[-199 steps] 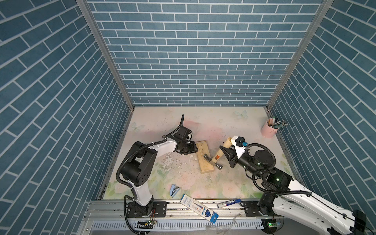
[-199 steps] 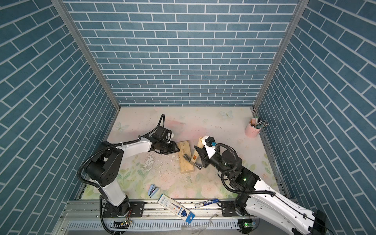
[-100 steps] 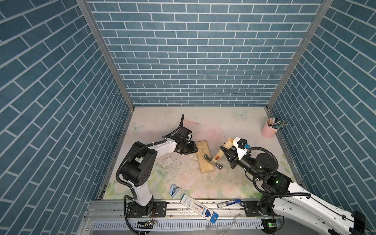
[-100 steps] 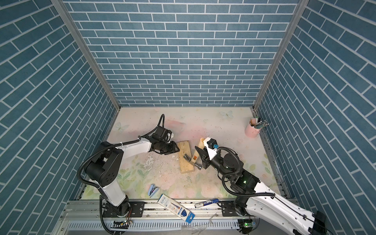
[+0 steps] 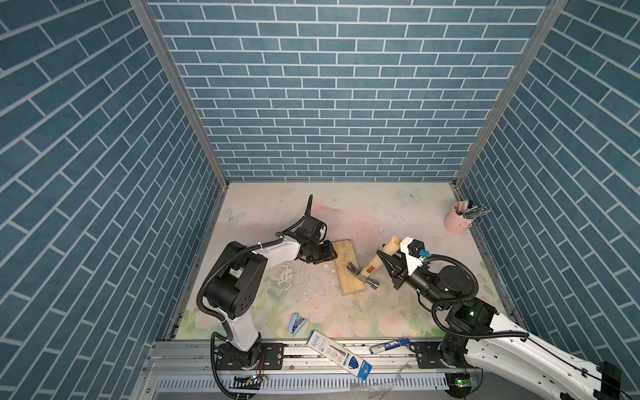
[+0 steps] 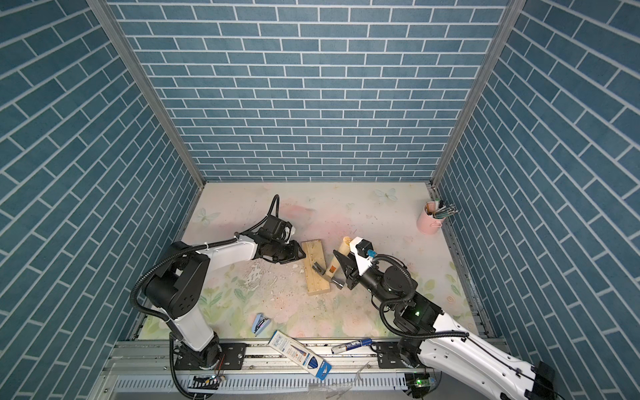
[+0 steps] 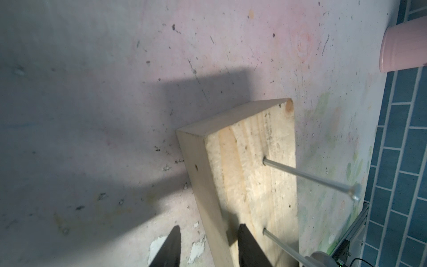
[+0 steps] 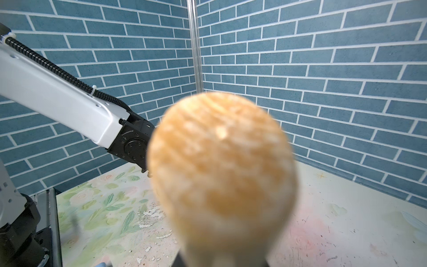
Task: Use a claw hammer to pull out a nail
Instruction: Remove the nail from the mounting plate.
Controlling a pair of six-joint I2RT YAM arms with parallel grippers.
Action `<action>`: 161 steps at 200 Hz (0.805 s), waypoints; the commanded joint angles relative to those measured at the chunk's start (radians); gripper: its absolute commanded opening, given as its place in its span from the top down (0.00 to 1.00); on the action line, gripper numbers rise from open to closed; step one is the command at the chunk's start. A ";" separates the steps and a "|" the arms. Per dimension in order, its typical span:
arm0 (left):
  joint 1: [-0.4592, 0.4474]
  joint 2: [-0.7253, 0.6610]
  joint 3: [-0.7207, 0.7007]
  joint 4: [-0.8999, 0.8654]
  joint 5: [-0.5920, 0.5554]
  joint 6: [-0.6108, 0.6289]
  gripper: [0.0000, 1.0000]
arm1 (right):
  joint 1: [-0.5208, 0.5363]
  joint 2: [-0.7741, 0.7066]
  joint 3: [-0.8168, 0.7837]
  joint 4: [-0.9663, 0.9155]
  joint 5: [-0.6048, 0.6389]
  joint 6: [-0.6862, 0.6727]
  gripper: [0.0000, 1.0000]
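hammer notes, working outward from my side of the table. steel head point(image 5: 363, 278) of the claw hammer point(image 5: 372, 266) rests on the near half of the wood block point(image 5: 343, 258), with the claw toward the block's middle and the striking face hanging off its edge. the handle slants up and away from there. right gripper point(image 5: 388, 258) is clamped tight on the pale handle, past the orange label. the butt point(image 8: 221, 166) sticks out beyond the fingers and fills the right wrist view as a blur.

judgement: a head-heavy tool on a stiff, smooth wooden shaft, so it will likely try to twist in narrow pads when i lever. i would hold as near the butt as the pads allow, for leverage.

further out, left gripper point(image 7: 208, 227) sits at the block's long side, toward its far end. its fingers are partly spread, one on the top face and one off the side, with table showing between. it looks like a brace, not a clamp. one nail point(image 7: 307, 176) stands proud of the block, and a second nail point(image 7: 282, 245) runs toward the grey head. i cannot tell whether the claw is seated under it. pink cup point(image 5: 457, 221) is far back, well apart.
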 commanded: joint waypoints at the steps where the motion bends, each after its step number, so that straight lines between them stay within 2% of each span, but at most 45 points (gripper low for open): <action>1: -0.017 0.039 -0.054 -0.123 -0.045 0.000 0.59 | 0.003 0.003 -0.050 -0.097 0.034 0.034 1.00; 161: -0.026 0.042 -0.064 -0.112 -0.044 -0.011 0.59 | 0.010 -0.048 -0.169 0.030 0.079 0.036 1.00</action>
